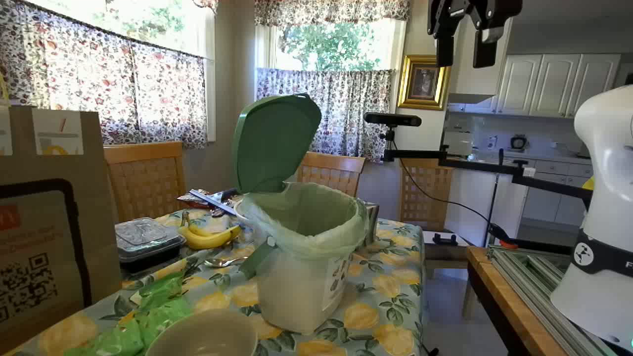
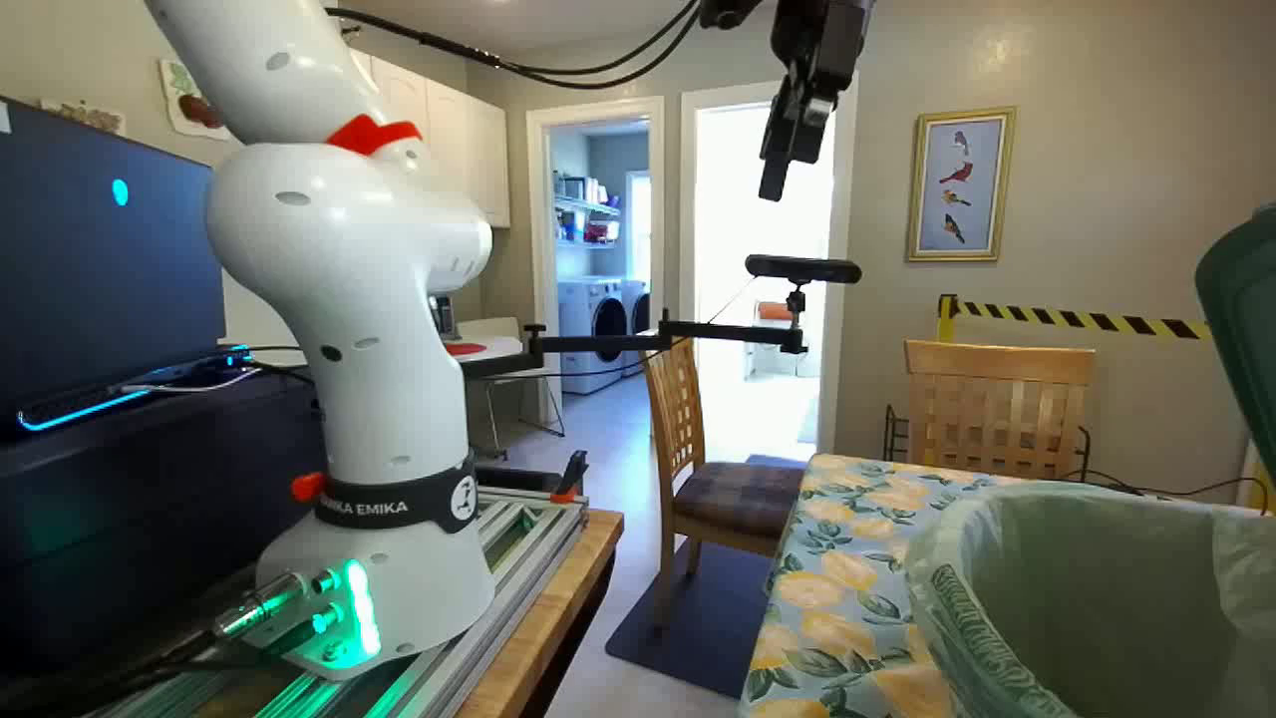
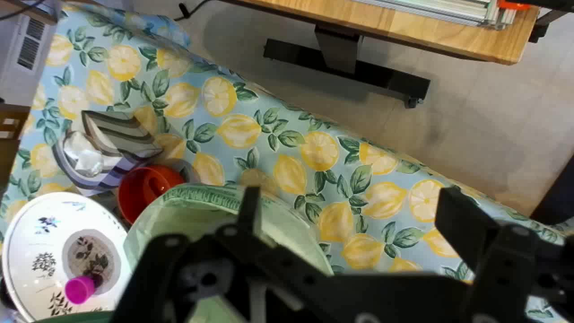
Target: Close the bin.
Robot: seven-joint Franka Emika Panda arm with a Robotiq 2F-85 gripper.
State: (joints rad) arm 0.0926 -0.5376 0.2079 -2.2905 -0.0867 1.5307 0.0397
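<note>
The pale whitish-green bin (image 1: 296,291) stands upright on the lemon-patterned table, with a thin bag liner over its rim. Its darker green lid (image 1: 272,143) is raised, standing open on the hinge side. In an exterior view the bin (image 2: 957,608) and lid (image 2: 1246,319) are cut off at the right edge. In the wrist view the bin's lined rim (image 3: 210,195) is partly hidden behind the gripper, and only a sliver of the lid (image 3: 76,317) shows at the bottom. My gripper (image 1: 465,54) is open and empty, high above the table. It shows also in an exterior view (image 2: 786,165) and the wrist view (image 3: 350,202).
A red cup (image 3: 139,188), a striped box (image 3: 121,134) and a white patterned bowl (image 3: 40,246) stand beside the bin. Bananas (image 1: 203,238), a black container (image 1: 148,244) and a beige bowl (image 1: 207,336) are near it. A camera on a bar (image 1: 393,119) juts out.
</note>
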